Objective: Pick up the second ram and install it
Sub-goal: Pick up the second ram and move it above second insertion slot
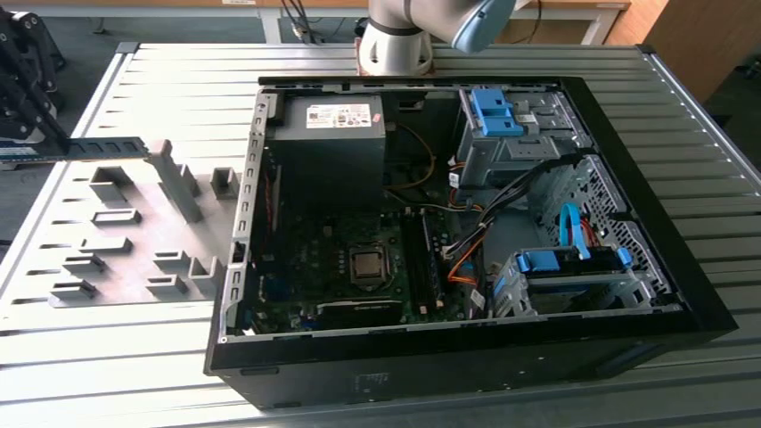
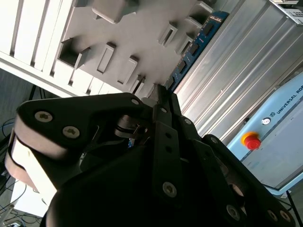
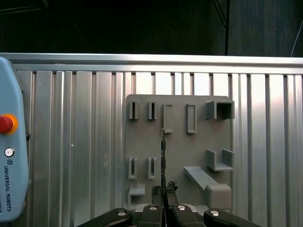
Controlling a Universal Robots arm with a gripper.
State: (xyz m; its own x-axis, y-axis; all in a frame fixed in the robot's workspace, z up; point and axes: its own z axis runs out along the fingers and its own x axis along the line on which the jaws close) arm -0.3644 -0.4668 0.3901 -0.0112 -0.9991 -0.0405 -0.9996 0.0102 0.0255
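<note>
Items, from the exterior view's left to its right:

1. Gripper (image 1: 53,134), black, at the upper left of the frame; fingers pinched together on the middle of item 2. In both wrist views the fingertips (image 3: 164,191) (image 2: 163,97) clamp the stick's thin edge.
2. The second ram (image 1: 113,147), a green-blue stick with dark chips, held level and on edge at the upper left of the frame, above the far edge of item 3. Its right end lies just beside a tall grey block. It is seen edge-on in the first wrist view (image 3: 163,151) and as a blue strip in the second wrist view (image 2: 196,45). Contact with the blocks cannot be told.
3. Grey fixture plate (image 1: 131,259) with raised blocks, at the left of the frame, lying flat on item 4.
4. Slatted aluminium table (image 1: 356,62), under everything.
5. Robot base (image 1: 398,40), at the top centre of the frame.
6. Open black computer case (image 1: 476,357), from centre to right of the frame. Inside it:
   - power supply (image 1: 327,138)
   - processor socket (image 1: 366,265)
   - long black memory slots (image 1: 416,259)
   - two blue drive brackets (image 1: 494,111) (image 1: 571,260)
7. Pale blue pendant (image 3: 9,156) with a red button (image 3: 4,124), on the table beside the plate, in both wrist views
</note>
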